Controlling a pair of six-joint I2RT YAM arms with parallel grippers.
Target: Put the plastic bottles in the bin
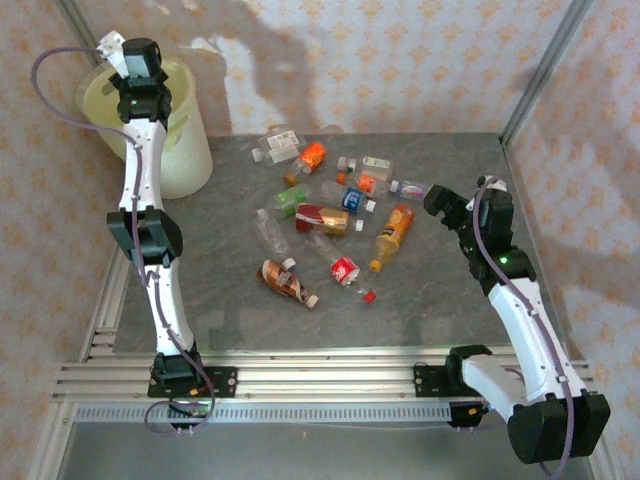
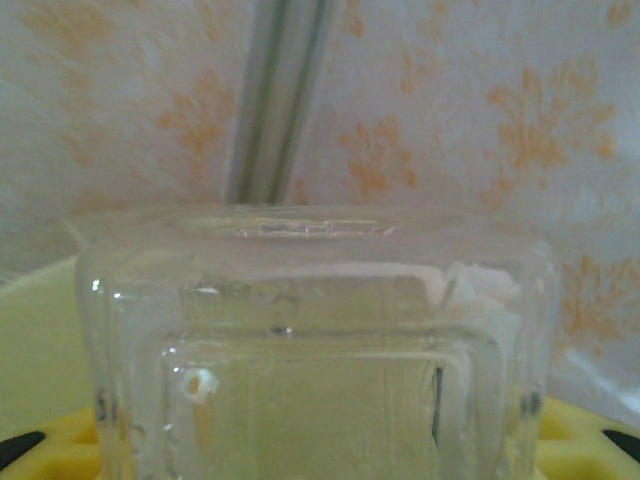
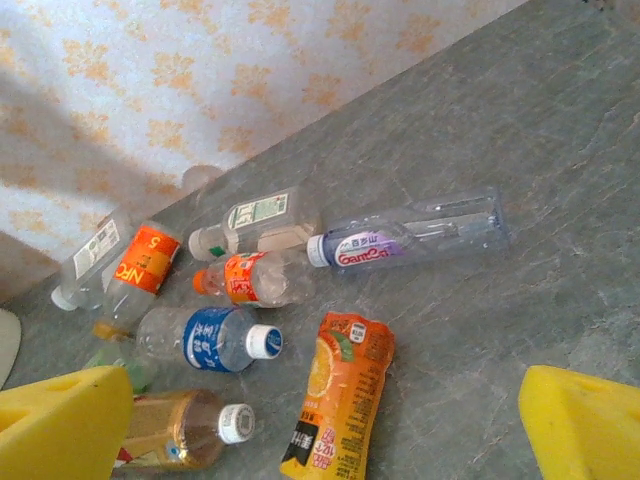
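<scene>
Bin: far-left corner of the counter, yellow-green bag inside.
Bottles: a dozen or so lying loose mid-counter, well apart from the bin.
Held bottle: clear, clamped in the left fingers above the bin, seemingly near its far rim.
Right fingers: wide apart, empty, over the scatter.
Risk: a release this close to the rim may bounce the bottle outside; crowded bottles may roll if nudged.
</scene>
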